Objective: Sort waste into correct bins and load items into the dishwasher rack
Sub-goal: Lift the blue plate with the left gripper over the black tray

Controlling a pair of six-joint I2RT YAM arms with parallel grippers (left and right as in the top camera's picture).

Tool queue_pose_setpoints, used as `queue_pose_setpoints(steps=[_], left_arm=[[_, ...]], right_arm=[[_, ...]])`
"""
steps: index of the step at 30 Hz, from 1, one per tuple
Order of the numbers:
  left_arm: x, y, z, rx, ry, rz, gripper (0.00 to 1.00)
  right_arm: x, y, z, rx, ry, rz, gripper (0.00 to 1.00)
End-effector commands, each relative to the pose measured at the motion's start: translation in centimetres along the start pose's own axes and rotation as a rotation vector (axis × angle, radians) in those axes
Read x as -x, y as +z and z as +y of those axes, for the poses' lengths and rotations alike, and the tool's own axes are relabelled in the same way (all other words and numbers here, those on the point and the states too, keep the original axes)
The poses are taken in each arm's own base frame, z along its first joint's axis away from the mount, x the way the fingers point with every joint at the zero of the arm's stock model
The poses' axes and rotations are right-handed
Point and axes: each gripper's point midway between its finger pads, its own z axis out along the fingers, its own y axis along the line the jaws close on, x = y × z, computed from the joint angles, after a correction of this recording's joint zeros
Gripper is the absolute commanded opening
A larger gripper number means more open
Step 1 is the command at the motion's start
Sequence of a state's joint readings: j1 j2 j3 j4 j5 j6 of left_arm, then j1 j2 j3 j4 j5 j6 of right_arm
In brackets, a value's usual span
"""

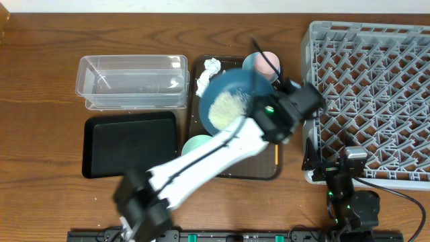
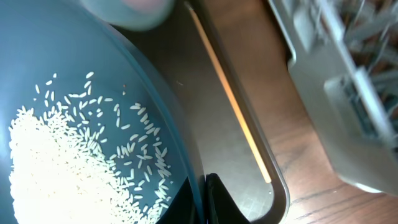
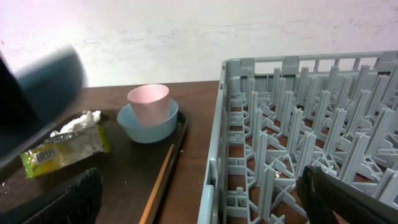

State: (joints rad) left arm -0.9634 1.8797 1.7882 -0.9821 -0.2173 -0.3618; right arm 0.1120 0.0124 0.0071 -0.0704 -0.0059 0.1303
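No legible text; print on the green-and-yellow wrapper [image 3: 61, 150] too blurred.

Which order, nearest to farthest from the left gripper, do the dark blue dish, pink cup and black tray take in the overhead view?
1. The dark blue dish: touching, its right rim pinched in the fingers of the left gripper.
2. The pink cup: close by, a little farther from the robot.
3. The black tray: far off to the left.

The table [image 1: 40, 101] holds tub [image 1: 134, 58], black tray [image 1: 127, 144], brown tray [image 1: 261, 166] — and rack [image 1: 376, 74].
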Motion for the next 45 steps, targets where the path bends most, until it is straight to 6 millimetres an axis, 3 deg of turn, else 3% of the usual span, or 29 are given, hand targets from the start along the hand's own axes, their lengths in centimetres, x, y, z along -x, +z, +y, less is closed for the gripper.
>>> queue_pose_setpoints(steps=[1, 9, 20, 29, 35, 40, 45], left_arm=[[2.5, -4.1, 4.2, 0.04, -0.08, -0.101, 0.06], [2.3, -7.4, 10.0, 0.026, -0.242, -0.098, 0.06], [-0.7, -7.1, 15.7, 0.133, -0.398, 0.029, 0.06], [-2.1, -7.0, 18.7, 0.142, -0.501, 0.088, 0.06], [-2.4, -9.7, 21.4, 0.077, -0.596, 0.042, 0.06], [-4.7, -11.6, 23.0, 0.054, -0.64, 0.04, 0.06], [-6.3, -11.4, 23.5, 0.035, -0.679, 0.017, 0.06]], right_arm=[[-0.1, 0.0, 0.1, 0.005, 0.011, 0.003, 0.99], [-0.1, 0.0, 0.1, 0.005, 0.011, 0.003, 0.99], [-0.1, 0.0, 0.1, 0.005, 0.011, 0.003, 0.99], [-0.1, 0.0, 0.1, 0.005, 0.011, 0.003, 0.99], [-0.1, 0.0, 0.1, 0.005, 0.011, 0.003, 0.99], [-0.1, 0.0, 0.1, 0.005, 0.011, 0.003, 0.99], [-0.1, 0.0, 0.1, 0.005, 0.011, 0.003, 0.99]])
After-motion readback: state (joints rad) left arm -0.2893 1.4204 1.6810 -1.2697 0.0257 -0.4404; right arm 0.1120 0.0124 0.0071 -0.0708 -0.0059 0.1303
